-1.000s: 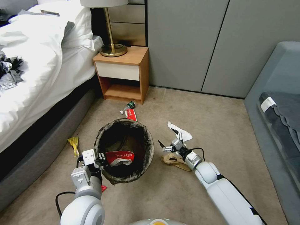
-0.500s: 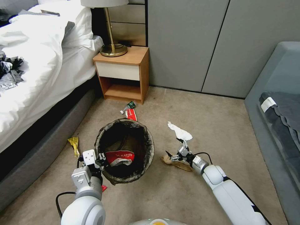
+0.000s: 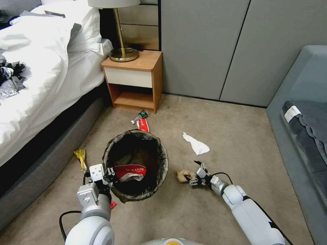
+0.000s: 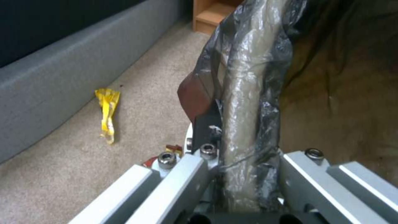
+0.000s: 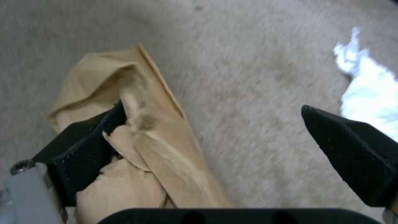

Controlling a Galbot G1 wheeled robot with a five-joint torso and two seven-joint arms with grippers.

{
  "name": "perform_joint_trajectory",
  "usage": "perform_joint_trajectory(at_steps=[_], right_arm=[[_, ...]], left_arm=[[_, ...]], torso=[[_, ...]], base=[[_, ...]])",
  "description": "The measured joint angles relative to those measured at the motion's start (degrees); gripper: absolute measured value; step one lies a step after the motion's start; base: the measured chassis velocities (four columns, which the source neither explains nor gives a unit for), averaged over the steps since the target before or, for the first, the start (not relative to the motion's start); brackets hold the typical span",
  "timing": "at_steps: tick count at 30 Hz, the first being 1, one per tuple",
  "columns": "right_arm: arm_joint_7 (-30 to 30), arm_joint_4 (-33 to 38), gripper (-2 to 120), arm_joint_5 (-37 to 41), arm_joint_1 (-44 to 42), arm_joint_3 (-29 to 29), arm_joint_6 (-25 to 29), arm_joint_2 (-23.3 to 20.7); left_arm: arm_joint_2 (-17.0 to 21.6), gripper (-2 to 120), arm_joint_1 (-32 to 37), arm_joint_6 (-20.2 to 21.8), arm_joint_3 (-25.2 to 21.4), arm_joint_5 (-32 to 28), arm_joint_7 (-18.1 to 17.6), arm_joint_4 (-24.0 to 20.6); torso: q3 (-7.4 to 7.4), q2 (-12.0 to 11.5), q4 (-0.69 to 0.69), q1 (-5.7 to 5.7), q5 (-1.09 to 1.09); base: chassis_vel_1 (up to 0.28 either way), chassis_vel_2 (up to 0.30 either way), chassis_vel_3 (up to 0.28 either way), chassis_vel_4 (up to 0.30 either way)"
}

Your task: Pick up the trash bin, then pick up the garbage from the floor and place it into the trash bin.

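Over the brown paper scrap, right gripper spread wide

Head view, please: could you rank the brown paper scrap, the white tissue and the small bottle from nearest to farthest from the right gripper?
From the right gripper, open and low over the carpet:
1. Brown paper scrap: at its fingertips, on the bin's side.
2. White tissue: on the carpet just beyond it.
3. Small bottle: far off, by the nightstand, past the trash bin.
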Motion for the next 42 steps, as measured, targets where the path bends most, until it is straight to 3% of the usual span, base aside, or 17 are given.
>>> perform_joint_trajectory(at_steps=[10,22,24,28,32,34,37,42], right_arm=[[0.6,-5.9,100,-0.7,2.0,0.8,0.1,1.4],[0.4,-5.4,68,0.3,0.8,0.9,0.8,1.6],[0.9,-4.5,58,0.7,0.3,0.9,0.9,1.5],[1.2,-3.7,49,1.1,-0.2,0.9,0.9,1.5],[1.7,-1.9,30,1.8,-1.1,0.8,0.8,1.3],[1.7,-1.8,28,1.9,-1.2,0.8,0.7,1.3],[2.1,-0.9,12,2.5,-1.7,0.8,0.7,1.1],[1.5,-0.1,1,3.1,-2.1,1.0,0.7,0.9]], left_arm=[[0.0,1,0.0,-0.1,-0.1,0.0,0.0,-0.1],[-0.1,1,-1.0,-0.1,0.1,0.0,0.0,0.4],[0.0,1,-1.1,-0.1,0.2,0.0,0.0,0.4],[0.0,1,-1.1,-0.1,0.2,0.0,0.0,0.4],[0.0,1,-1.3,0.0,0.4,0.0,-0.1,0.5],[0.0,1,-1.3,0.0,0.4,0.0,-0.1,0.5],[-0.1,1,-1.3,0.0,0.6,0.0,-0.1,0.5],[-0.2,1,-1.1,0.0,0.6,0.2,-0.1,0.4]], torso=[[-0.01,0.0,0.01,0.0,0.0],[0.0,0.0,0.0,0.0,0.01],[0.01,0.0,0.01,0.0,0.02],[0.01,0.0,0.01,0.0,0.03],[0.01,0.0,0.0,0.0,0.02],[0.01,0.0,0.0,0.0,0.02],[0.01,0.0,0.0,0.0,0.01],[0.01,0.0,0.0,0.0,0.0]], base=[[0.0,0.0,0.0,0.0],[0.0,0.0,0.0,0.0],[0.0,0.0,0.0,0.0],[0.0,0.0,0.0,0.0],[0.0,0.0,0.0,0.0],[0.0,0.0,0.0,0.0],[0.0,0.0,0.0,0.0],[0.0,0.0,0.0,0.0]])
